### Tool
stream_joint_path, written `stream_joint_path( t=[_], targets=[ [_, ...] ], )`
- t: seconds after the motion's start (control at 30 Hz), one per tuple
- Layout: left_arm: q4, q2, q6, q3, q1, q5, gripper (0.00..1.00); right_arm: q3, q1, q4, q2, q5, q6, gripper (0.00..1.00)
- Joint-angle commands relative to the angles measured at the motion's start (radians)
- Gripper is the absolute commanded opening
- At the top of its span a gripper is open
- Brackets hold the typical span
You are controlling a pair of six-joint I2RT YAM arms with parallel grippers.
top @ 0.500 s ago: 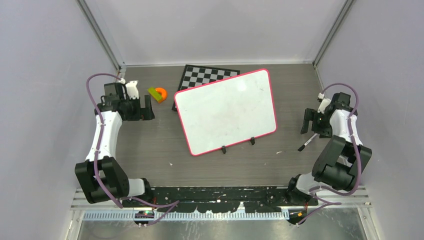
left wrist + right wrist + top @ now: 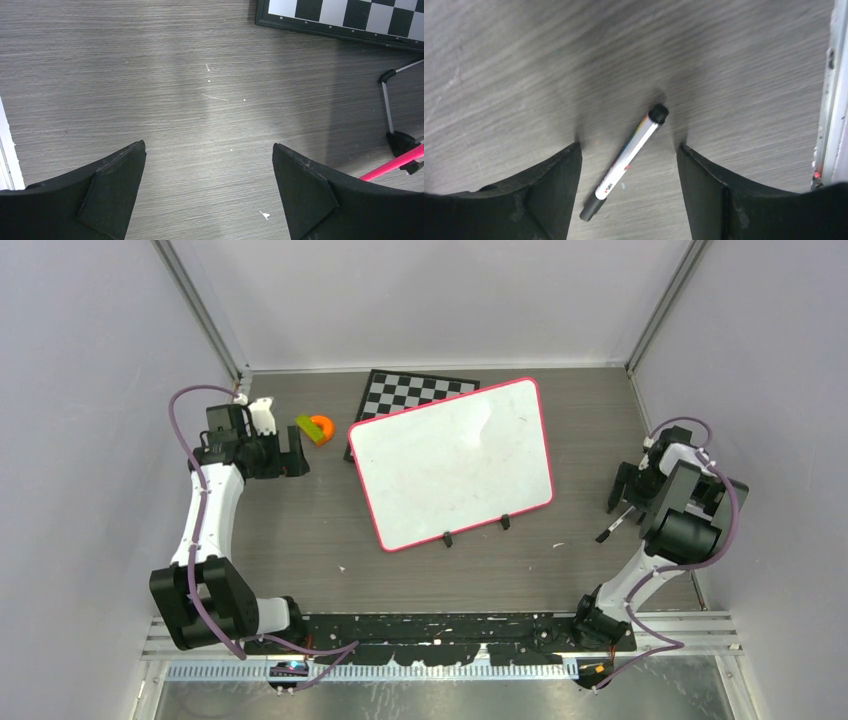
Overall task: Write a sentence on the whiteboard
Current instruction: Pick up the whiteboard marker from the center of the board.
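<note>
The whiteboard (image 2: 450,465), white with a thin pink-red frame, stands tilted at the table's middle on two black clips. Its face is blank apart from faint smudges, and the sentence is not in view. A white marker with black ends (image 2: 612,527) lies flat on the table at the right. My right gripper (image 2: 622,498) hangs just above it, open. In the right wrist view the marker (image 2: 624,162) lies slantwise between the fingers of the right gripper (image 2: 629,146), touching neither. My left gripper (image 2: 295,455) is open over bare table left of the board; in its wrist view the left gripper (image 2: 208,145) holds nothing.
A black-and-white checkerboard (image 2: 415,392) lies behind the whiteboard, partly under it. An orange and green block (image 2: 316,428) sits near the left gripper. The left wrist view shows the board's pink edge (image 2: 390,167) and wire stand. A metal rail (image 2: 831,90) runs close on the right.
The right arm has lowered its gripper towards the table and turned it slightly, still over the marker. The left arm has barely moved.
</note>
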Motion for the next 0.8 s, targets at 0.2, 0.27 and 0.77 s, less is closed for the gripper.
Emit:
stream_joint_path(
  t=[0.2, 0.27, 0.77],
  targets=[
    [0.050, -0.027, -0.021, 0.004, -0.003, 0.040, 1.00, 0.151, 0.030, 0.007, 0.148, -0.056, 0.079, 0.61],
    [0.047, -0.026, -0.022, 0.009, -0.003, 0.044, 1.00, 0.174, 0.045, 0.002, 0.177, -0.053, 0.081, 0.57],
    [0.029, -0.052, -0.028, 0.027, -0.013, 0.065, 1.00, 0.201, 0.150, -0.032, 0.202, 0.004, 0.065, 0.35]
  ],
)
